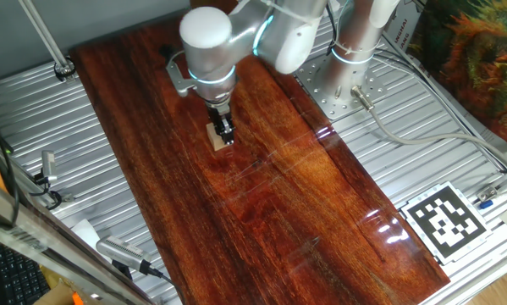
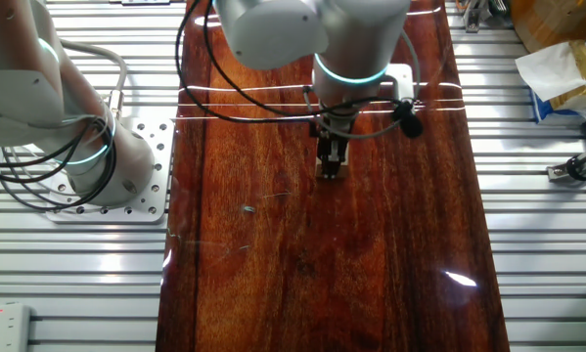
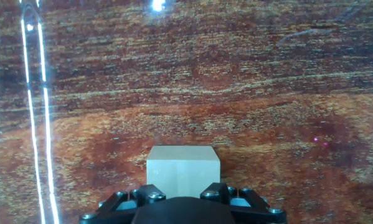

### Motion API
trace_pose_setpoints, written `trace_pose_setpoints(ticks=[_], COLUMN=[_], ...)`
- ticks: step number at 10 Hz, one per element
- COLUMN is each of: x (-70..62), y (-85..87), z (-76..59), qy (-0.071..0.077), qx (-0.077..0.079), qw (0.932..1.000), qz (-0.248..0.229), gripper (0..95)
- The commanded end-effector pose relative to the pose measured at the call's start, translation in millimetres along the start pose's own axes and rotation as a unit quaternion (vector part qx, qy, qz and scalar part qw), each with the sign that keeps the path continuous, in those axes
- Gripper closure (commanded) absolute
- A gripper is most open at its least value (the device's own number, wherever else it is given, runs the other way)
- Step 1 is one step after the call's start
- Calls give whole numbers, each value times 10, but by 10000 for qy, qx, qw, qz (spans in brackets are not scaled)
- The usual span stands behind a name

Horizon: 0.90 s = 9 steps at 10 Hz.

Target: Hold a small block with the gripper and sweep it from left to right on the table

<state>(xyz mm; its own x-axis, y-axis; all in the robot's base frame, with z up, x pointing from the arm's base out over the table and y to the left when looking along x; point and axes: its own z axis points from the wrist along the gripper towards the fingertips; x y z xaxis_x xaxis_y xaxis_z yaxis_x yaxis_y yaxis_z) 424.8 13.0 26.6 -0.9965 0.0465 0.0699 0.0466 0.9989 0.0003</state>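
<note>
Item 1, small block: light tan wooden cube, resting on the table. In one fixed view it sits at the tip of the gripper, showing on the 8 o'clock side of the black fingers. In the hand view the block stands directly ahead of the finger bases, at 12 o'clock from them, its top face squarely lit. In the other fixed view the block peeks out just below the gripper, at 6 o'clock.

Item 2, gripper: slim black two-finger tip, pointing straight down, clenched on the small block, both fingers pressed to opposite sides.

Item 3, table: glossy reddish-brown board with dark grain; bright light streaks cross it in the other fixed view and the hand view.

Item 4, ribbed grey metal surface: surrounds the board.
</note>
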Motion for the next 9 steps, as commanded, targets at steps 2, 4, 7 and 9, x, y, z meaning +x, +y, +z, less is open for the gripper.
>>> trace_pose_setpoints(ticks=[2, 4, 7, 9], x=[15, 42, 74, 89], y=[12, 17, 22, 25], z=[429, 436, 440, 442], qy=[23, -196, 201, -78], qx=[105, 152, -84, -116], qw=[9999, 9997, 9997, 9998], qz=[4, -45, 80, 110], gripper=[950, 950, 950, 950])
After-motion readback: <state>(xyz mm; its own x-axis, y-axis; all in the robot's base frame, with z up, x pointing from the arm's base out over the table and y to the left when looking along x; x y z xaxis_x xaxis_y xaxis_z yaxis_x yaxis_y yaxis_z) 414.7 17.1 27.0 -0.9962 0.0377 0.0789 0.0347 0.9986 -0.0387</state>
